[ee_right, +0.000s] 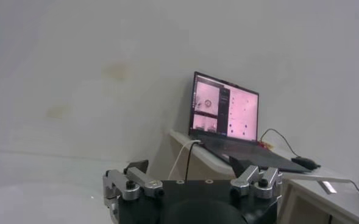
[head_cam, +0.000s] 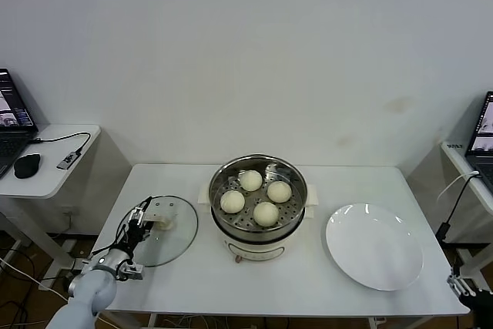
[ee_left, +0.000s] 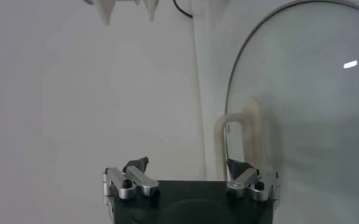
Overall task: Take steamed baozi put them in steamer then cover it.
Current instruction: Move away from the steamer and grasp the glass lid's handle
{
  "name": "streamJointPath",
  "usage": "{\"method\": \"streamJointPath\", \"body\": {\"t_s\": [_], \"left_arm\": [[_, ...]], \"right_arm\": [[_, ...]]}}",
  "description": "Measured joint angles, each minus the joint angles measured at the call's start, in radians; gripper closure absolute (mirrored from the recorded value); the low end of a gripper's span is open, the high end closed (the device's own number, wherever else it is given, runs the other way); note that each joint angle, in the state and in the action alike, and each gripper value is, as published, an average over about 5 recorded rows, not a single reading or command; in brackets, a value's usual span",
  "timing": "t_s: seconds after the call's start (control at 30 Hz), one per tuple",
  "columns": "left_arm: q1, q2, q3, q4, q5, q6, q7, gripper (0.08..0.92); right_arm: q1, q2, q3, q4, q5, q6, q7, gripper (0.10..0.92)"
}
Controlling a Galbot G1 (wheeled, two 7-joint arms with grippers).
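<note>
Head view, buns: all four steamed baozi (head_cam: 255, 197) sit on the perforated tray of the steamer (head_cam: 259, 204), mid-tabletop (head_cam: 308, 283), so loading looks finished.
Head view, lid: the glass cover (head_cam: 158, 230) lies flat at the steamer's 9 o'clock, within the left arm's reach.
Head view, plate: the white plate (head_cam: 374, 246) at 3 o'clock is bare.
Left wrist view: the left pincer (ee_left: 188, 167) is spread wide, holding nothing, lined up near the cover's cream handle (ee_left: 239, 143), probably to grip it.
Right wrist view: the right pincer (ee_right: 191, 173) gapes empty, parked off the tabletop facing a laptop (ee_right: 225, 115).
</note>
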Motion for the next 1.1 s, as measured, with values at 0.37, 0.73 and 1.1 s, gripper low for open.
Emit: {"method": "streamJointPath", "body": {"t_s": [0.37, 0.73, 1.1], "left_arm": [[-0.051, -0.018, 0.023, 0.06, 0.001, -0.004, -0.008, 0.235], [-0.071, -0.023, 0.026, 0.113, -0.002, -0.018, -0.021, 0.545], [-0.039, -0.021, 0.005, 0.094, -0.047, -0.016, -0.048, 0.84]], "right_arm": [[-0.004, 0.002, -0.001, -0.009, -0.008, 0.007, 0.001, 0.203], [-0.008, 0.004, -0.009, -0.01, -0.015, 0.01, 0.001, 0.203], [-0.018, 0.0, -0.028, 0.002, -0.024, 0.013, -0.004, 0.203]]}}
